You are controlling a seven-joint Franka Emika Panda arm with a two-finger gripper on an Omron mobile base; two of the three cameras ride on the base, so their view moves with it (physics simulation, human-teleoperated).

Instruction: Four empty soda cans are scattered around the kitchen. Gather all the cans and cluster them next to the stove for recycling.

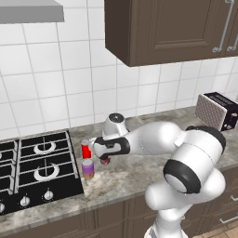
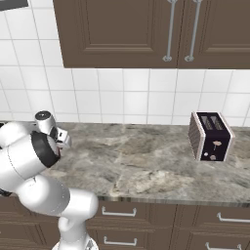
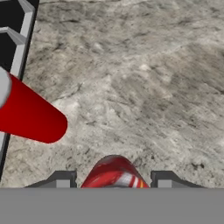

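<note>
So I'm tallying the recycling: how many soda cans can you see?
3. A bright red can and a purple can stand by the stove; a dark red can sits in the gripper. A fourth may be hidden.

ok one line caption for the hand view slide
Gripper open around the dark red can above the counter, bright red can nearby.

Toaster (image 2: 211, 136) upright on marbled counter (image 2: 141, 166)

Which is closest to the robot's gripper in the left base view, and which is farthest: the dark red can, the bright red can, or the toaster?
1. Dark red can, right at the gripper.
2. Bright red can, beside the stove.
3. Toaster, far right on the counter.
</note>
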